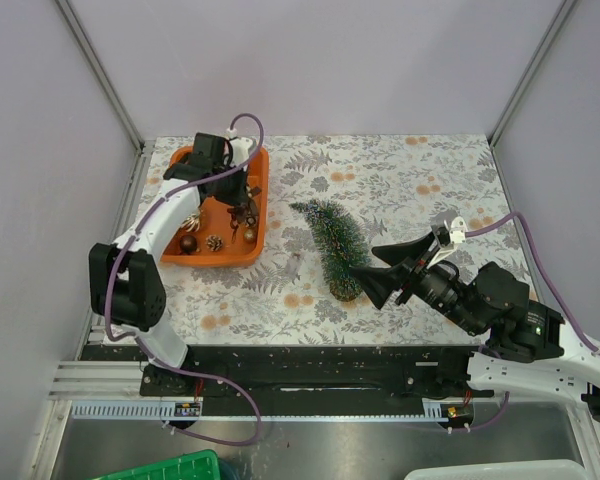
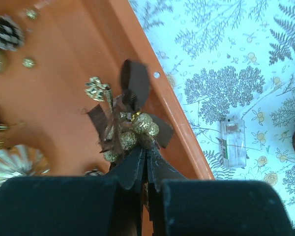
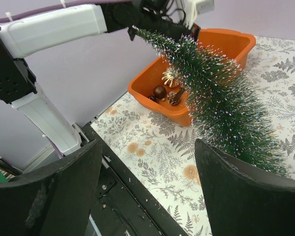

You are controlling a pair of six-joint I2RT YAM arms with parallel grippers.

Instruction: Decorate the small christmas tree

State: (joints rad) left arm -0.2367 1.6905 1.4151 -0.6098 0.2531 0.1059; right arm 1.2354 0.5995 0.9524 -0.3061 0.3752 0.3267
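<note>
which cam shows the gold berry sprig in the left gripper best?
Left wrist: the gold berry sprig sits mid-frame, berries and brown leaves clear, pinched in the shut left gripper over the orange tray. Top view: just a small dark clump under that gripper. Right wrist: tree blocks part of the tray; can't pick it out.

Soft, even light fills the top view, with only faint shadows on the counter [image 1: 400, 170]. The left wrist view looks bright and bluish. Up close, the left tool [image 2: 145, 155] and right tool [image 3: 147, 172] look dark and blurry
</note>
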